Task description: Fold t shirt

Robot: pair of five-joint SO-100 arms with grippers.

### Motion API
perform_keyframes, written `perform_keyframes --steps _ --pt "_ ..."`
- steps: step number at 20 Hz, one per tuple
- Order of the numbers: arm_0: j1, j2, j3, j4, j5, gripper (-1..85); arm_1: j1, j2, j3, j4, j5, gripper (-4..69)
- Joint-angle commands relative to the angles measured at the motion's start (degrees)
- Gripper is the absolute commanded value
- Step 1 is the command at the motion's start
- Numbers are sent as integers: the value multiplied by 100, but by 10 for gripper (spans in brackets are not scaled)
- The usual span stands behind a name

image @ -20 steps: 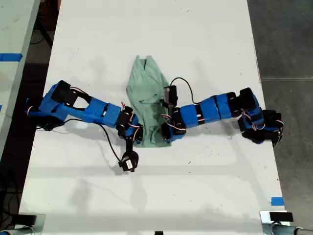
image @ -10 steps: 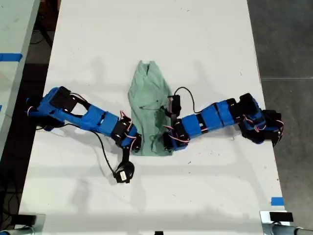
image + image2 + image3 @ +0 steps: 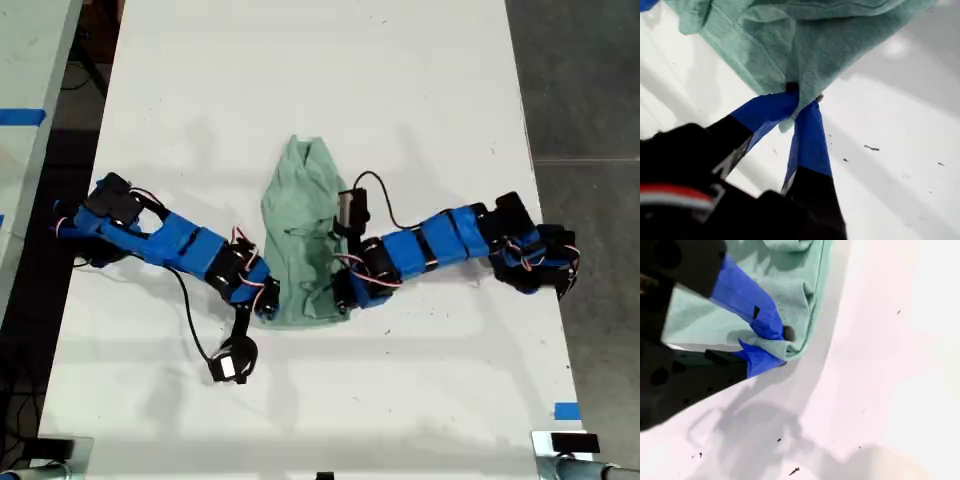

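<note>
The pale mint-green t shirt (image 3: 303,230) lies wrinkled and bunched lengthwise in the middle of the white table (image 3: 420,90). My first gripper (image 3: 265,308) comes in from the exterior view's left and is shut on the shirt's lower corner there. The first wrist view shows the t shirt (image 3: 805,40) with a corner pinched in that gripper (image 3: 802,100). From the exterior view's right, my second gripper (image 3: 338,302) is shut on the other lower corner. The second wrist view shows that gripper (image 3: 785,342) clamping the hem of the t shirt (image 3: 790,285).
Both blue arms lie low across the table, one on each side of the shirt. A small black camera (image 3: 231,365) hangs on a cable by the first arm. Blue tape (image 3: 566,411) marks the table's edge at the exterior view's lower right. Dark floor lies beyond both sides.
Both grippers have moved toward the exterior view's bottom edge, still shut on the shirt's lower corners. The shirt has slid that way with them.
</note>
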Motion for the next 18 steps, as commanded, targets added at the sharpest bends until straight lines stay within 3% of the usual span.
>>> perform_keyframes --steps 1,8,15,18 --pt "-404 1125 -70 413 105 -3 448 1011 -255 246 -290 -8" --pt "-1942 2303 193 1020 958 -3 1758 1854 -255 272 -1116 -8" --pt "-3841 2329 167 967 1854 -3 3428 1749 -167 79 -2021 -8" --pt "-4676 1846 158 633 2241 -2 4061 1248 -149 -264 -2426 -9"
